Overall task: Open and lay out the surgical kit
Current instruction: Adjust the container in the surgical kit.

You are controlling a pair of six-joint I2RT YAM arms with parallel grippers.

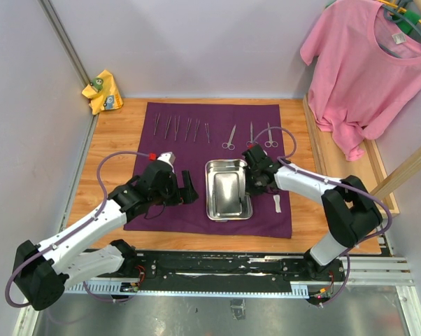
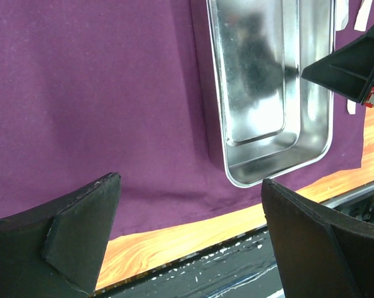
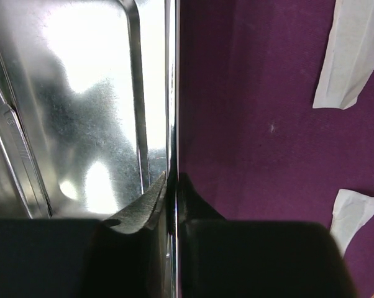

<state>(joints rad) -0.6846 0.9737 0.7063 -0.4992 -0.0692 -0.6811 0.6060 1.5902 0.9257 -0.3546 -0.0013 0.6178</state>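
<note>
The dark purple cloth wrap (image 1: 217, 115) lies spread flat on the wooden table. Slim forceps (image 1: 177, 126) and scissors (image 1: 229, 138) are lined up along its far edge. The shiny steel tray (image 1: 229, 215) sits in the middle of the cloth. My right gripper (image 1: 251, 175) is shut on the tray's right rim (image 3: 172, 93), one finger inside the wall and one outside (image 3: 173, 177). A slim metal piece (image 3: 13, 149) lies inside the tray. White gauze pieces (image 3: 345, 56) lie on the cloth to the tray's right. My left gripper (image 1: 188, 189) hovers open and holds nothing (image 2: 190, 180), left of the tray (image 2: 323, 133).
A pink T-shirt (image 1: 368, 70) hangs at the back right above a wooden side ledge (image 1: 336, 157). A yellow rag (image 1: 102, 91) lies in the back left corner. Light walls close in the table on three sides. A black rail (image 1: 224, 262) runs along the near edge.
</note>
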